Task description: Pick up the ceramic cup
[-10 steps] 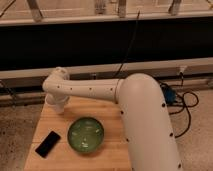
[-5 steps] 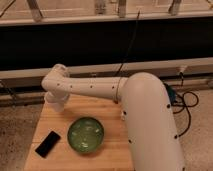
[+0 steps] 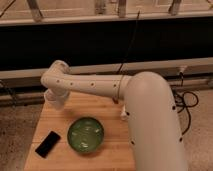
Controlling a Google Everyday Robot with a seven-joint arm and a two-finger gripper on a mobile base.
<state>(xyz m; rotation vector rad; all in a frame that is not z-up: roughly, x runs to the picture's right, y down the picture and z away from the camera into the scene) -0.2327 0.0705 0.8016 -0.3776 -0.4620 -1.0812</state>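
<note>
At the table's (image 3: 112, 107) far-left corner, gripper (image 3: 55, 101) indistinct beneath the arm (image 3: 90, 84).

We take the green bowl (image 3: 86, 135) as our landmark: it sits upright on the wooden desk (image 3: 115, 155), near the front middle of the top. To the bowl's left, apart from it, a flat black object (image 3: 48, 144), probably a phone, lies tilted on the wood near the desk's left edge. Beyond the bowl the bare planks (image 3: 95, 102) run to the desk's back edge. Well to the bowl's right, off the desk, black cables (image 3: 187, 102) loop over the speckled floor (image 3: 200, 135). Far behind the bowl, a pale ledge (image 3: 165, 65) crosses below a dark wall panel (image 3: 100, 40).

The claw is hidden at the desk's back-left corner.
</note>
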